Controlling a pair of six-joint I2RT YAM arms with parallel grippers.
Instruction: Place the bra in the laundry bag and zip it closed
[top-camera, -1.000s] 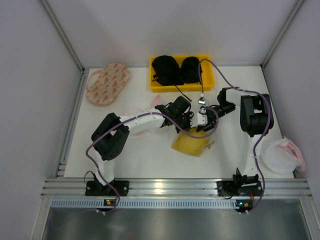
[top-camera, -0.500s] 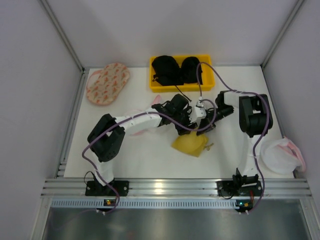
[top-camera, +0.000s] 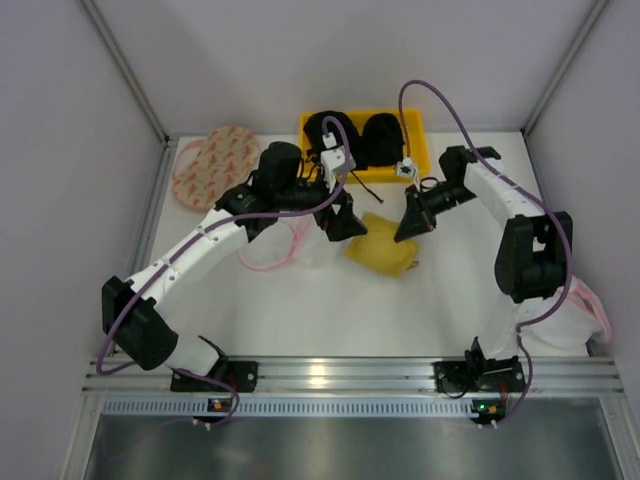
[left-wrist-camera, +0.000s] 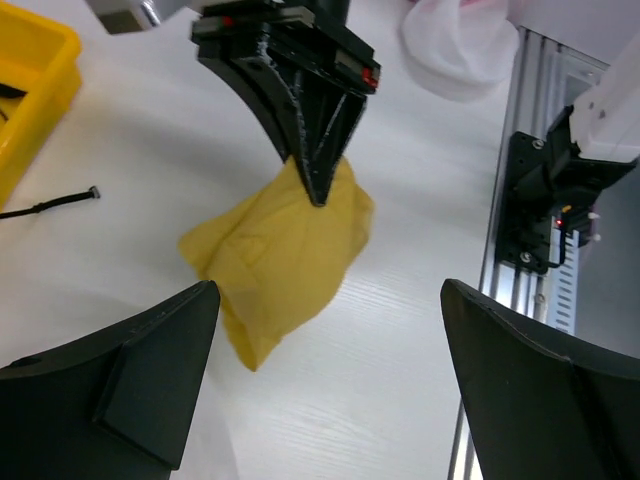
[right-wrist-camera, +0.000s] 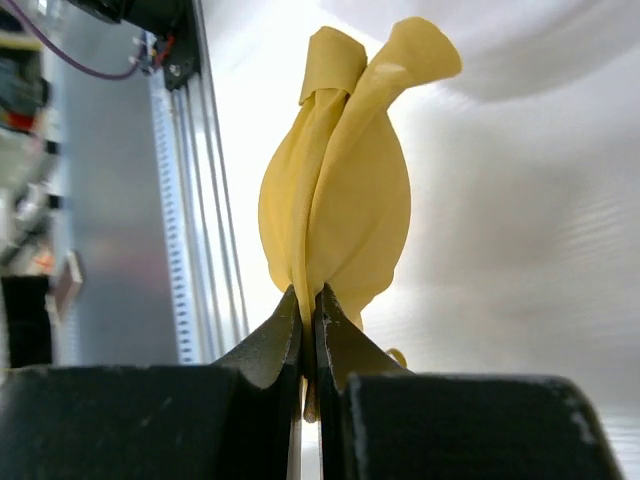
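Mustard-yellow soft fabric bra (top-camera: 382, 256): mid white table (top-camera: 300, 310), long axis stretched away from the holding claw | right gripper (top-camera: 408, 230): pressed together, one bra edge pinched | left gripper (top-camera: 338, 222): spread wide, empty, just beside | round white mesh laundry bag (top-camera: 285, 250), pink-rimmed: found leftward, nearer the left gripper

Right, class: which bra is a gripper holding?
The mustard-yellow bra, pinched in the shut right gripper. The black bras lie in the yellow bin, with no gripper on them.
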